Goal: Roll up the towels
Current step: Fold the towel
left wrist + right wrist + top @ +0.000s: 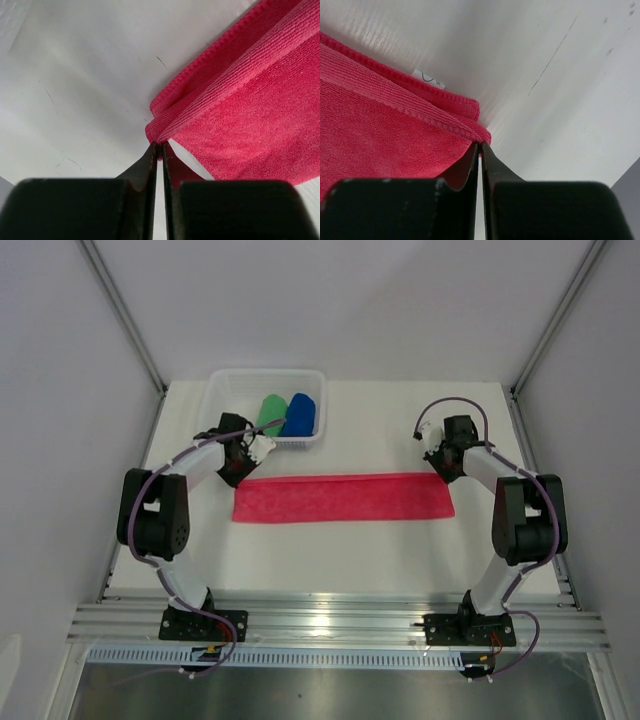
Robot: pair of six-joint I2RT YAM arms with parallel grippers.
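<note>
Closest to the bases I'm seeing the pink-red towel (345, 498) lying flat on the table (380, 430), folded into a long strip running 9 to 3 o'clock. At its 10 o'clock corner the left gripper (159, 145) is sitting with jaws pressed together, tips touching the doubled hem. The right gripper (480, 144) is doing the same at the 2 o'clock corner. Both are closed, but I'm not able to tell if they're actually nipping any fabric. Further out at 11 o'clock the green towel (271, 412) and blue towel (299, 414) are sitting bundled up in the white basket (230, 375). I'm guessing the red one's light, floppy, slightly grabby microfibre, so it'll be sagging and skewing if one corner leads. I'm thinking of pinching both layers at a short end's corners and rolling evenly.
</note>
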